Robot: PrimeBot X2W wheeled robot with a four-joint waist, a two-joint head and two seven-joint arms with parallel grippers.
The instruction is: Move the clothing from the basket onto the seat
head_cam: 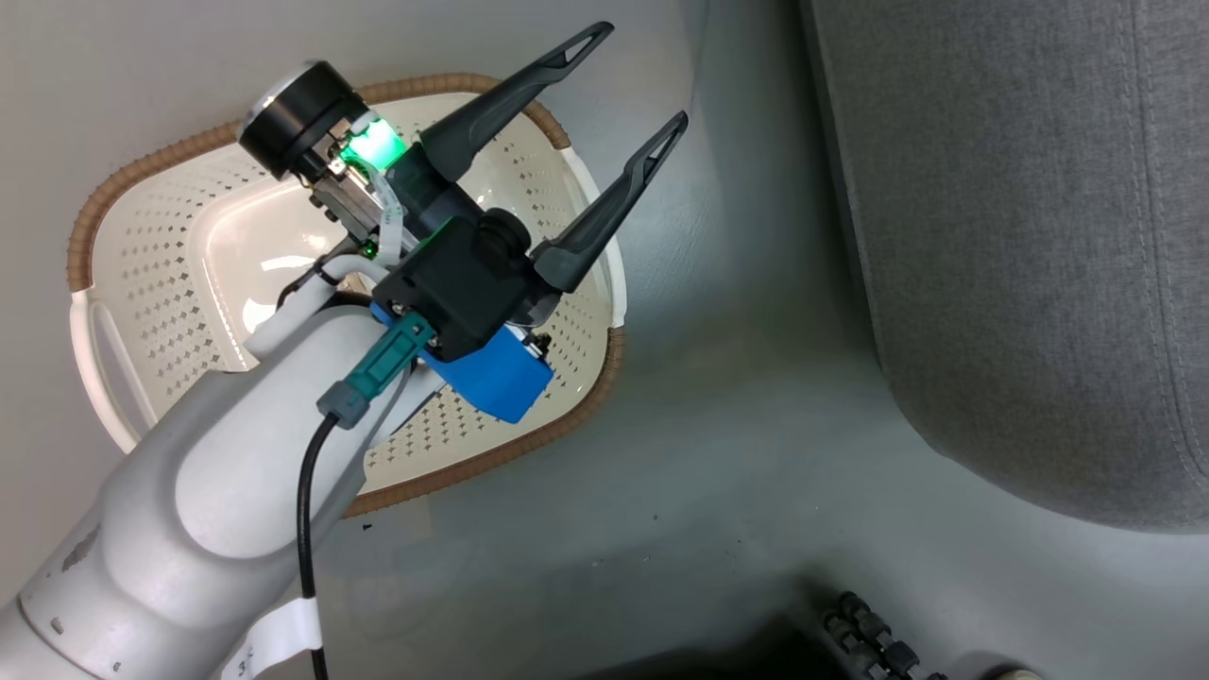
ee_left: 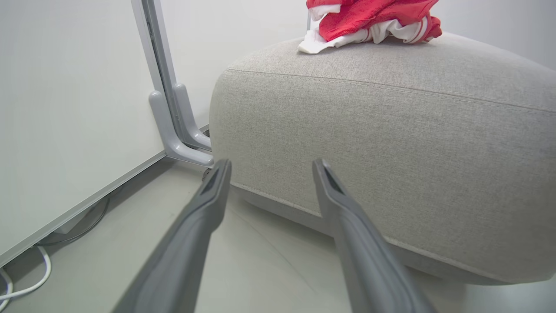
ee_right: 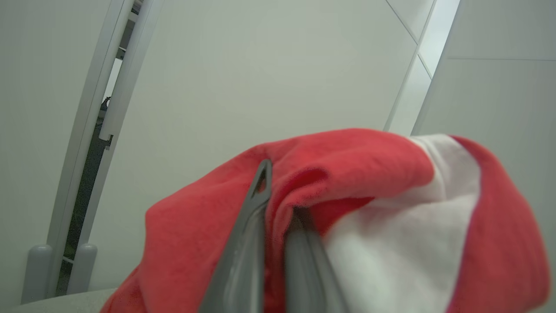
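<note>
The basket (head_cam: 142,165), cream with a brown rim, stands on the floor at the left of the head view; the part of its inside that shows is bare plastic. My left gripper (head_cam: 642,74) hovers over its right side, open, with nothing between the fingers. In the left wrist view the same gripper (ee_left: 271,163) points at the side of the grey seat (ee_left: 391,130), and red and white clothing (ee_left: 369,17) lies on top of it. My right gripper (ee_right: 280,191) is shut on red clothing (ee_right: 369,165) with a white panel, just above a corner of the seat (ee_right: 65,302).
Grey floor runs between the basket and the seat (head_cam: 1020,236). A grey post with a curved foot (ee_left: 173,130) stands against the white wall beside the seat. A white cable (ee_left: 26,282) lies by the wall. Dark parts of my base (head_cam: 869,633) show at the bottom.
</note>
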